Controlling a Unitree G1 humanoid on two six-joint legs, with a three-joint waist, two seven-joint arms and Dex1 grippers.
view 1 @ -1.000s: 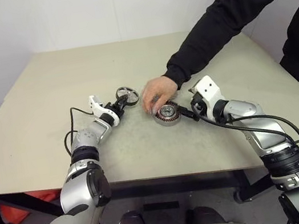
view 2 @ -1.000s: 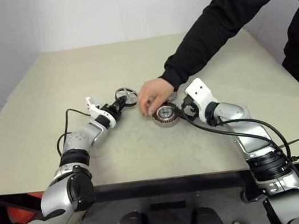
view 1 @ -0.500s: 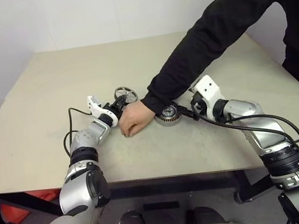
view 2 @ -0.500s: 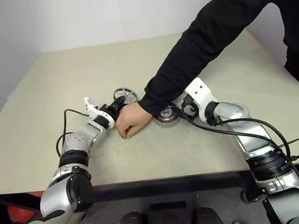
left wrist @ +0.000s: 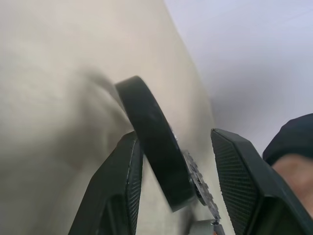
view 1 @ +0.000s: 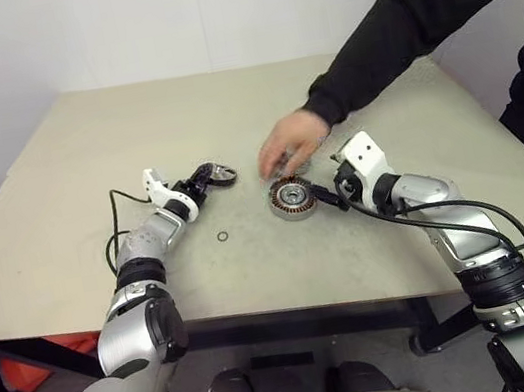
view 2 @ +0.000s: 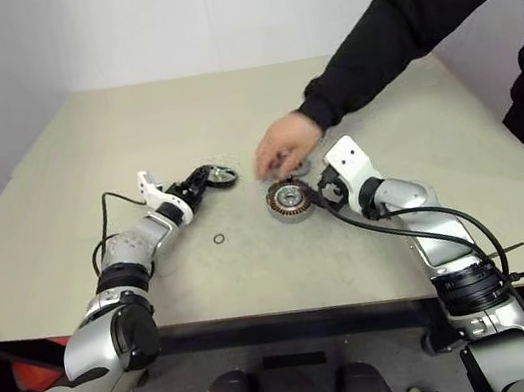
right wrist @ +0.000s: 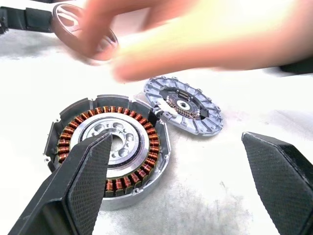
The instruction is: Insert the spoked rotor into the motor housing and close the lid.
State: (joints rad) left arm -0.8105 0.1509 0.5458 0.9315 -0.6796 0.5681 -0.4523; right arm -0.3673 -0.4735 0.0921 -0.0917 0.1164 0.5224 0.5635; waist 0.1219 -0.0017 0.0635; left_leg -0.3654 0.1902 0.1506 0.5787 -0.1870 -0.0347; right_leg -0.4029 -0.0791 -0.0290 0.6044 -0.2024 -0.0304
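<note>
Where a hand (right wrist: 195,34) blurs, lid (right wrist: 186,105) part-hidden

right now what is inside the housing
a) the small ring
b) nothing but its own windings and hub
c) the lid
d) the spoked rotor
b: the housing shows only its copper windings and silver hub, while the rotor is at the left gripper and the lid lies flat beside the housing.

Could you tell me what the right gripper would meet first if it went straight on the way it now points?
Most likely the motor housing, lying just ahead of the open right gripper.
</note>
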